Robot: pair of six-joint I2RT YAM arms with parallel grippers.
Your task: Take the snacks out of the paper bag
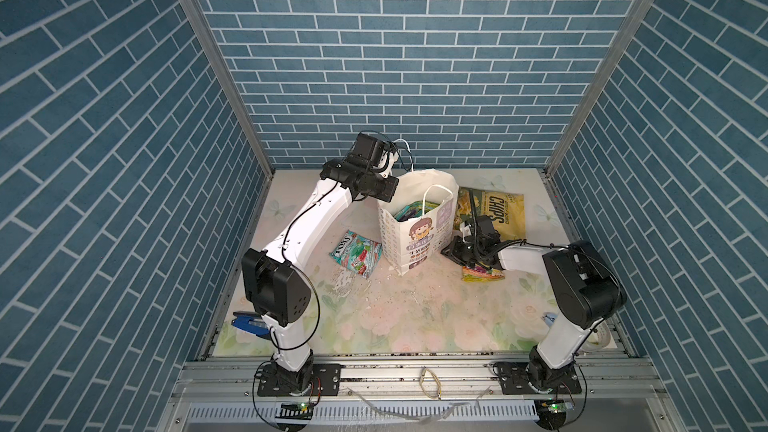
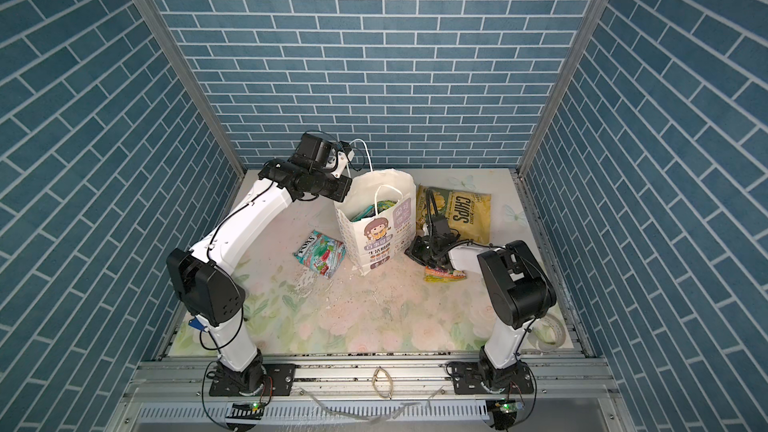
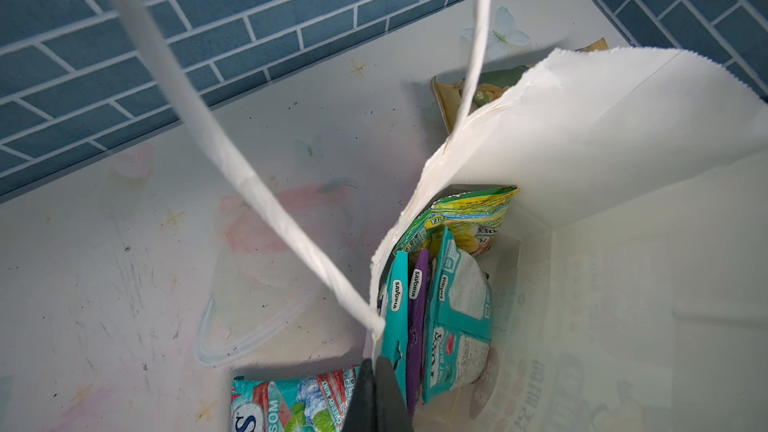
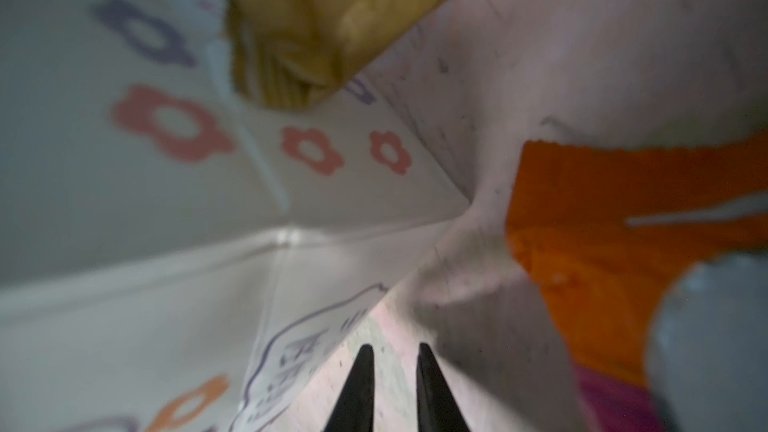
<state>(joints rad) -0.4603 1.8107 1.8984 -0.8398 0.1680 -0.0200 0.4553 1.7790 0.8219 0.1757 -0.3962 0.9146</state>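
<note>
The white paper bag (image 1: 415, 238) (image 2: 374, 243) stands upright mid-table, and several snacks (image 3: 453, 297) stand inside it: teal, purple and green-yellow pouches. My left gripper (image 3: 376, 363) (image 1: 382, 199) is shut on the bag's left rim, beside a cord handle (image 3: 232, 160). A teal pouch (image 1: 355, 258) (image 2: 320, 258) lies on the table left of the bag. The CHIPS bag (image 1: 494, 205) (image 2: 461, 211) lies behind and to the right. My right gripper (image 4: 392, 351) (image 1: 448, 251) is low at the bag's right foot, slightly open and holding nothing, beside an orange pouch (image 4: 623, 209) (image 1: 482, 274).
A small blue clip (image 1: 245, 322) lies at the front left, behind the left arm. A tape roll (image 2: 548, 332) sits at the front right edge. A rubber band (image 1: 430, 384) lies on the front rail. Brick-patterned walls close in three sides.
</note>
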